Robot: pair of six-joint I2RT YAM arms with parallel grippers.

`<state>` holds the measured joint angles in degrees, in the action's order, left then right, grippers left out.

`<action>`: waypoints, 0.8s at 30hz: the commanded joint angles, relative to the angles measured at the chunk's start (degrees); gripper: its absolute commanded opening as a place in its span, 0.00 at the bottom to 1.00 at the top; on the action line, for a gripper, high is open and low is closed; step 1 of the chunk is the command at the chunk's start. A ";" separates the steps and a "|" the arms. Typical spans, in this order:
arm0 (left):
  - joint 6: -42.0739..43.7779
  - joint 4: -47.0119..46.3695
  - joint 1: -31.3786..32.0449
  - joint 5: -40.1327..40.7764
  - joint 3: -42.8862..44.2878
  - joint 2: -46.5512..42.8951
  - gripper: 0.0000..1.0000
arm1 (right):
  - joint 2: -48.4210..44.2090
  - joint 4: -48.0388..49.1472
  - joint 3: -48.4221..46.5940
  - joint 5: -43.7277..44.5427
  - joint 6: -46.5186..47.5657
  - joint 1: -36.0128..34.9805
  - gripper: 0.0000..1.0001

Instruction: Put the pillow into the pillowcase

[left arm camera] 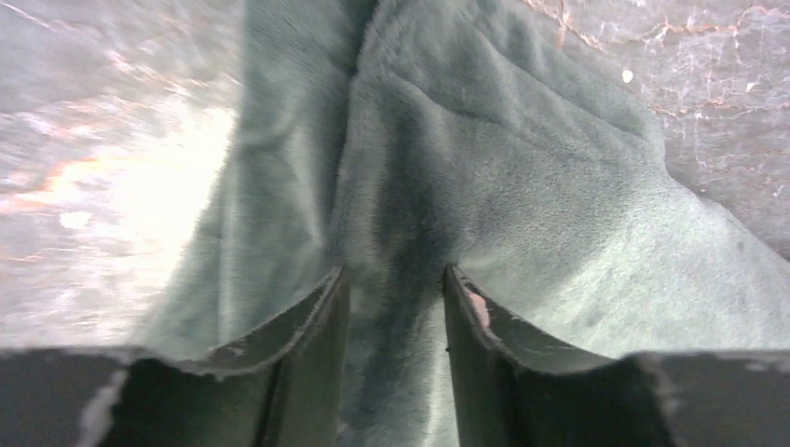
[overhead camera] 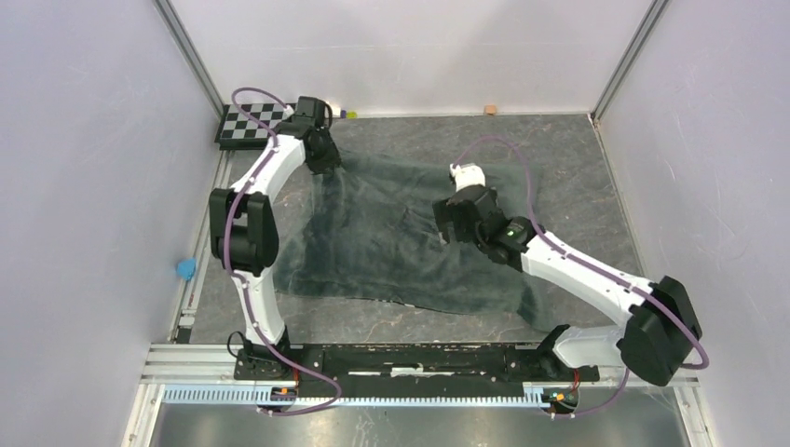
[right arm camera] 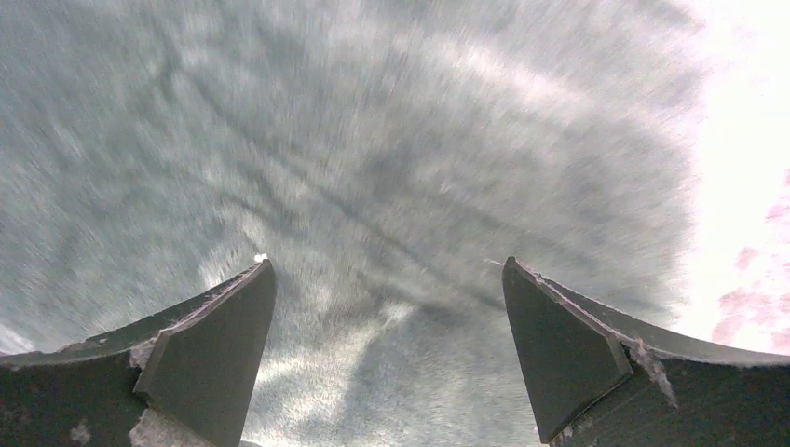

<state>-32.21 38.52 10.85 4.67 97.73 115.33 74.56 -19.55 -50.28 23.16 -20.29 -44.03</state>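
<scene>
Pillowcase: lies spread across the middle of the tabletop, dark grey-green plush face up. It is rumpled, with soft creases through the centre. The 6 o'clock edge runs uneven, and the 5 o'clock corner reaches toward your right arm.

Left pincer: you have it out at the 11 o'clock corner of the pillowcase. In the left wrist view a raised fold of plush runs straight in between the fingers, which stand a little apart with cloth filling the gap. You cannot tell from here whether they are biting the fold or only straddling it. Bare tabletop shows on either side of the fold.

Right pincer: you have it over the 2 o'clock part of the pillowcase, pointed down at the plush. The jaws are spread wide with nothing between them. The right wrist view is motion-blurred and shows only grey-green nap, with pale glare at its 3 o'clock edge.

Surroundings: a checkerboard sits at the 11 o'clock corner of the tabletop, just beyond the left pincer. A small tan block rests against the 12 o'clock edge. A small blue object sits at 9 o'clock, off the tabletop's side rail.
</scene>
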 commanded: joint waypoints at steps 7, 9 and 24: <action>5.60 2.96 1.79 1.05 0.77 -21.80 1.00 | -8.99 -4.89 -10.33 -0.23 3.90 3.84 0.98; 5.83 2.08 4.50 0.78 -3.08 -26.71 1.00 | -10.52 -4.42 -9.87 -1.05 3.79 3.78 0.98; 10.79 -5.31 18.27 -0.54 -34.07 -56.34 1.00 | -18.79 2.31 0.73 -3.75 1.11 3.82 0.98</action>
<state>-25.63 36.77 29.23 4.43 67.33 64.12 57.58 -20.86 -51.90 20.32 -18.24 -40.27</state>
